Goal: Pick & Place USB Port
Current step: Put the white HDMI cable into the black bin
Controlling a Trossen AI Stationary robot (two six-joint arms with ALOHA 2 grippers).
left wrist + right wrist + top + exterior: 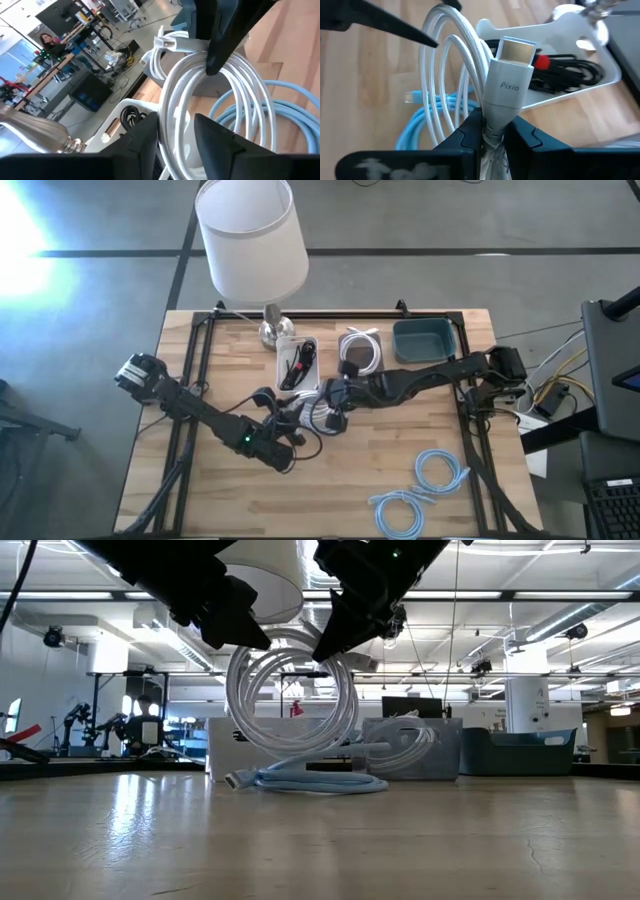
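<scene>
A coiled white cable [290,700] with a white "Pixio" plug [507,87] hangs above the middle of the table. My right gripper [492,137] is shut on it, coming from the table's right [335,408]. My left gripper [177,137], reaching in from the left [283,418], is open, with one finger on each side of the coil's strands [175,115]. A light blue cable [310,780] lies on the table under the coil. My right gripper pinches the white cable between its two fingers at the plug's back end [492,127], where the cord leaves it. The plug's gold tip points away from the fingers, which slant down from the table's right. The coil hangs below, clear of the table. My left gripper's fingers [150,137] straddle the coil's strands; whether they touch them I cannot tell.
Along the far side stand a white tray of black cables [298,363], a grey tray with a white cable [362,352] and a teal bin [425,340]. A lamp [250,235] stands at the far left. More light blue cables [430,480] lie near the front right.
</scene>
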